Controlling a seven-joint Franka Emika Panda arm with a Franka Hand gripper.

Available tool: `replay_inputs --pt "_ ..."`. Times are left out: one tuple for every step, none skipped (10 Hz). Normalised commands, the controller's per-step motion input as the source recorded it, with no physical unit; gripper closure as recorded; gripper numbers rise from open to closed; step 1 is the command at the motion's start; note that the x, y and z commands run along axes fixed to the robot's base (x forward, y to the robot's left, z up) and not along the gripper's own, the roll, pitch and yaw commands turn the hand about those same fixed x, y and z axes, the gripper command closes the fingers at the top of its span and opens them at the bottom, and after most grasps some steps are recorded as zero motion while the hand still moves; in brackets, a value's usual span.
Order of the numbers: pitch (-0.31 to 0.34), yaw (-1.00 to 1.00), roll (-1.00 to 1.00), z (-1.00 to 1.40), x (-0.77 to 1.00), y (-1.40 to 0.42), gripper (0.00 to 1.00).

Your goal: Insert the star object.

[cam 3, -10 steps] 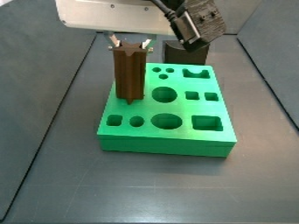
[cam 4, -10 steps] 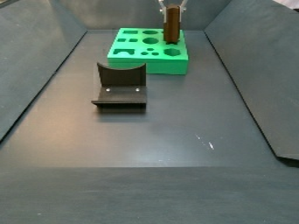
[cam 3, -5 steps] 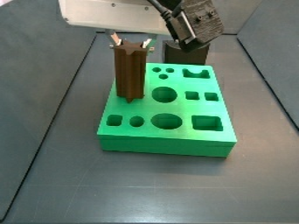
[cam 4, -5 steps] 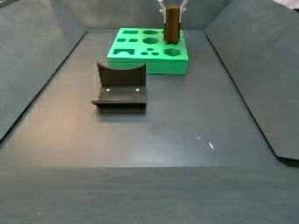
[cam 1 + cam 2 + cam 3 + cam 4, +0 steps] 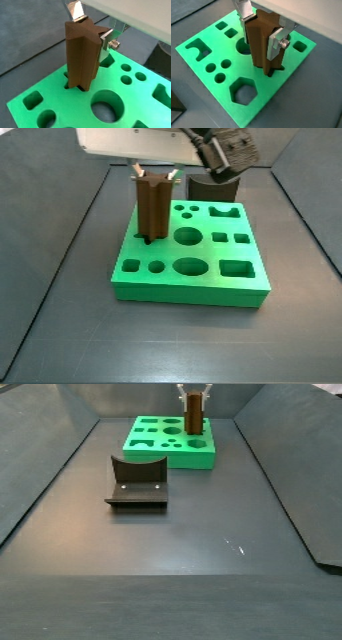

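The star object (image 5: 154, 208) is a tall brown ridged prism. It stands upright with its lower end just over and a little off the star-shaped hole near the middle of a side edge of the green block (image 5: 201, 288). My gripper (image 5: 151, 174) is shut on its upper part. In both wrist views the silver fingers (image 5: 105, 42) (image 5: 276, 44) press on opposite sides of the prism (image 5: 81, 55) (image 5: 259, 45). Arms of the star hole show dark round its foot. In a side view the prism (image 5: 195, 412) is over the far block (image 5: 174, 456).
The green block (image 5: 67, 102) (image 5: 271, 92) has several other holes: round, square, hexagonal and arched. The dark fixture (image 5: 136, 481) stands on the grey floor in front of the block, and it shows behind the block in a side view (image 5: 214, 188). Sloped dark walls line the floor.
My gripper with the star object has shifted a little sideways and the prism has turned slightly over the star hole. The block and fixture have not moved.
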Motion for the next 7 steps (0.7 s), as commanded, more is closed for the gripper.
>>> replay_inputs --pt "0.000 0.00 0.00 -0.03 -0.10 0.00 1.00" --pt "0.000 0.00 -0.02 -0.07 -0.07 0.00 1.00" --pt "0.000 0.00 0.00 -0.27 0.00 -0.13 1.00" --pt "0.000 0.00 0.00 -0.48 0.11 -0.07 1.00" --pt "-0.104 0.00 0.11 -0.97 0.00 0.00 1.00" --pt "-0.083 0.00 0.14 -0.99 0.00 0.00 1.00" --pt "-0.066 0.00 0.18 -0.98 0.00 0.00 1.00"
